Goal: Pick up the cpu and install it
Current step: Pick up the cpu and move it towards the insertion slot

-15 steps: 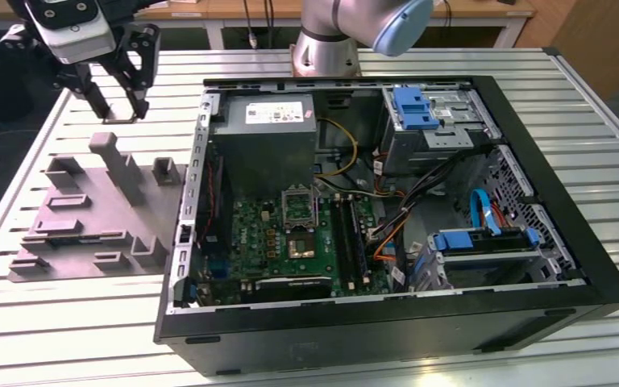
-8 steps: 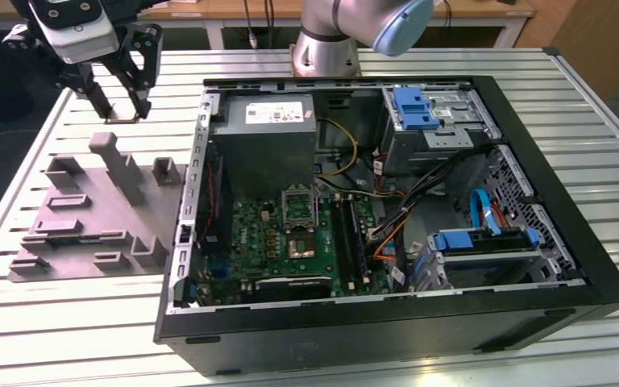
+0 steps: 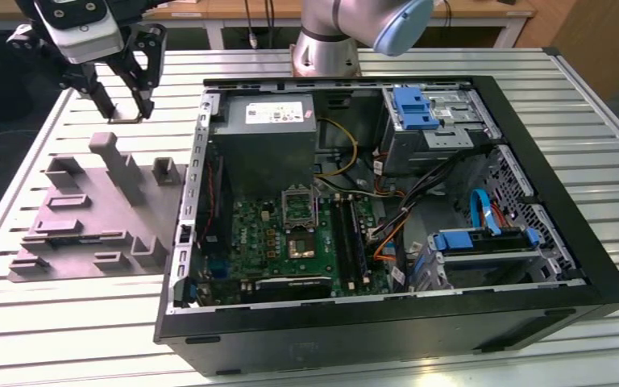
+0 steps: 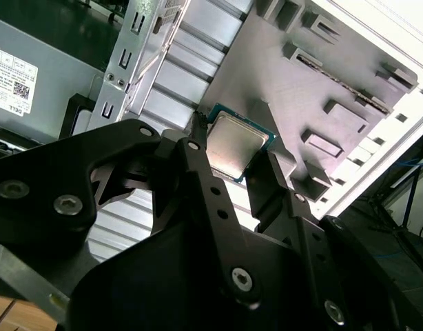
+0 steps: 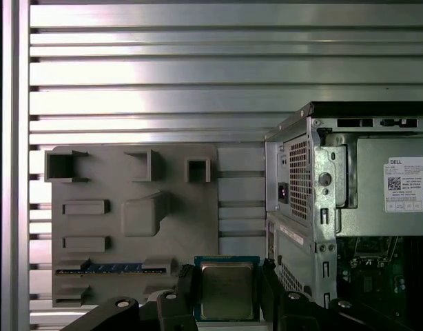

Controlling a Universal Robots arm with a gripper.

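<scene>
The cpu (image 4: 233,145) (image 5: 227,289) is a small square chip with a silvery top and a pale greenish rim, and it shows in both wrist views. My gripper (image 4: 232,150) (image 5: 227,284) is shut on it, one black finger against each of two opposite edges. In the exterior view my gripper (image 3: 122,97) hangs above the slatted table at the far left, beyond the grey parts holder (image 3: 94,218) and outside the open computer case (image 3: 396,322). Inside the case, the green motherboard (image 3: 272,242) carries the socket (image 3: 302,244), with its silver frame (image 3: 299,203) flipped up.
The grey power-supply box (image 3: 272,137) (image 5: 390,186) sits by the case's far wall. Drive cages with blue tabs (image 3: 417,109) and loose cables fill the exterior view's right side. The parts holder (image 5: 136,221) has raised posts and a memory stick (image 5: 105,267) in a slot.
</scene>
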